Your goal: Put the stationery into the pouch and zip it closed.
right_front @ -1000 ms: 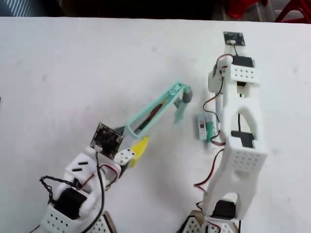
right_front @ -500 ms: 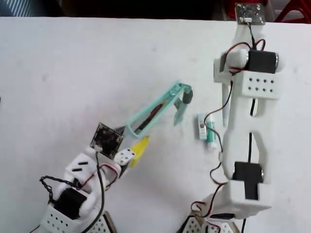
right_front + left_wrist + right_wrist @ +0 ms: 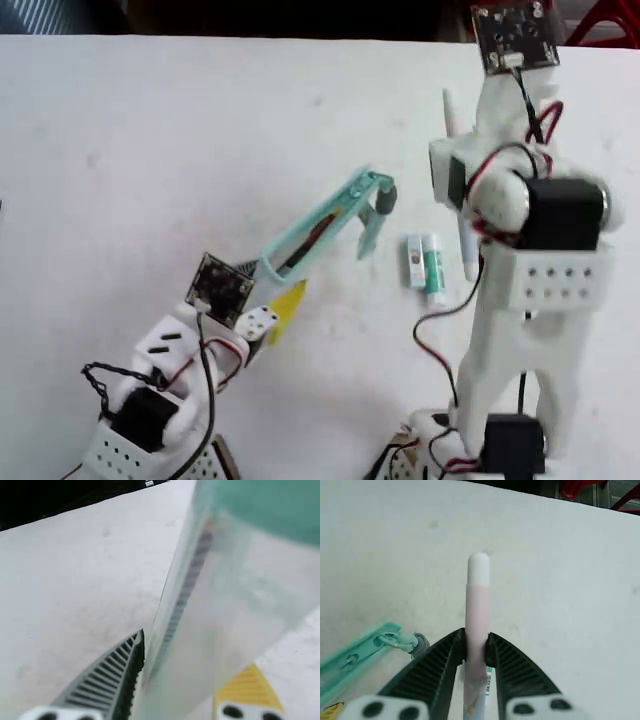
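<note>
On a white worktop (image 3: 150, 120), the left pincer (image 3: 195, 655) is clamping one end of a mint-green, see-through pouch (image 3: 315, 232), its grey and yellow fingers pressing on either side of the thin plastic. The pouch is stretching slantwise away from that arm towards the middle of the worktop, its dark zip line running along one edge and its grey zip pull (image 3: 384, 197) hanging at the far tip. The right pincer (image 3: 476, 635) is squeezing a pale pink pen (image 3: 478, 595) with a white cap, the pen sticking out well beyond the fingertips towards the far edge. A white tube (image 3: 415, 262) and a green tube (image 3: 433, 270) are lying side by side, touching, just beside the pouch's far tip and apart from it.

Compared with a second ago, the right arm is standing taller and reaching farther out, and the pen is pointing higher up the worktop; the pouch, the left arm and the two tubes are sitting where they were.

Bare worktop is spreading wide on the left arm's side of the pouch and beyond it, while the right arm's wrist camera is hanging at the far edge, against the dark room behind.
</note>
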Controlling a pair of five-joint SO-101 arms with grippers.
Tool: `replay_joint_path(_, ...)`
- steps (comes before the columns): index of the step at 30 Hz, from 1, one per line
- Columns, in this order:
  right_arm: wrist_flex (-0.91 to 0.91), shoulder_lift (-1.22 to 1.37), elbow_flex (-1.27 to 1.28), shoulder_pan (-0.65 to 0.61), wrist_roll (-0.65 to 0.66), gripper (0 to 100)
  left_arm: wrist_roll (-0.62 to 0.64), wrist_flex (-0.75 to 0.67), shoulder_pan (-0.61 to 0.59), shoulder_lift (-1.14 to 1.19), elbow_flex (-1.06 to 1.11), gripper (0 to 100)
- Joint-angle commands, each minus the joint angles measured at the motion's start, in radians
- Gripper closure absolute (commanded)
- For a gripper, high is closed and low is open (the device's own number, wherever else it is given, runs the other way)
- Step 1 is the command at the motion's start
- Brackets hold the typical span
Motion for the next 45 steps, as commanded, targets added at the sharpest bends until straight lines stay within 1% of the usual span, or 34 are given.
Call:
replay_joint_path(1, -0.048, -0.15, 0.141, -0.03, 0.015, 98.1, 0.003, -0.002, 0.01, 0.004, -0.028, 77)
replay_joint_path(6, -0.246, -0.338, 0.448, -0.082, 0.017, 98.2, 0.003, 0.003, 0.01, 0.004, -0.028, 77)
replay_joint_path(9, -0.36, -0.467, 0.568, -0.087, 0.018, 98.2, 0.003, 0.005, 0.01, 0.004, -0.028, 77)
replay_joint_path(12, -0.417, -0.584, 0.608, -0.087, 0.037, 98.2, 0.003, 0.003, 0.01, 0.004, -0.028, 77)
replay_joint_path(15, -0.466, -0.682, 0.605, -0.091, 0.121, 98.2, 0.006, 0.0, 0.01, 0.004, -0.028, 77)
replay_joint_path(18, -0.518, -0.757, 0.606, -0.14, 0.173, 98.2, 0.009, 0.0, 0.01, 0.004, -0.028, 77)
replay_joint_path(21, -0.556, -0.792, 0.606, -0.229, 0.186, 98.2, 0.009, 0.0, 0.01, 0.004, -0.028, 77)
replay_joint_path(26, -0.607, -0.797, 0.611, -0.397, 0.172, 98.2, 0.009, 0.0, 0.01, 0.004, -0.028, 77)
replay_joint_path(28, -0.638, -0.797, 0.612, -0.467, 0.114, 98.2, 0.009, 0.0, 0.01, 0.004, -0.028, 77)
replay_joint_path(30, -0.67, -0.797, 0.612, -0.518, 0.054, 98.2, 0.008, 0.002, 0.01, 0.004, -0.028, 77)
replay_joint_path(32, -0.707, -0.8, 0.612, -0.556, 0.021, 98.2, 0.006, 0.002, 0.01, 0.004, -0.028, 77)
replay_joint_path(36, -0.794, -0.797, 0.628, -0.591, -0.002, 98.2, 0.005, -0.002, 0.01, 0.004, -0.028, 77)
replay_joint_path(39, -0.888, -0.797, 0.681, -0.608, -0.068, 98.2, 0.005, -0.002, 0.015, 0.004, -0.029, 77)
replay_joint_path(41, -0.961, -0.797, 0.735, -0.621, -0.086, 98.2, 0.006, -0.002, 0.016, 0.004, -0.029, 77)
replay_joint_path(45, -1.138, -0.796, 0.904, -0.619, -0.083, 98.2, 0.008, -0.003, 0.012, 0.004, -0.034, 77)
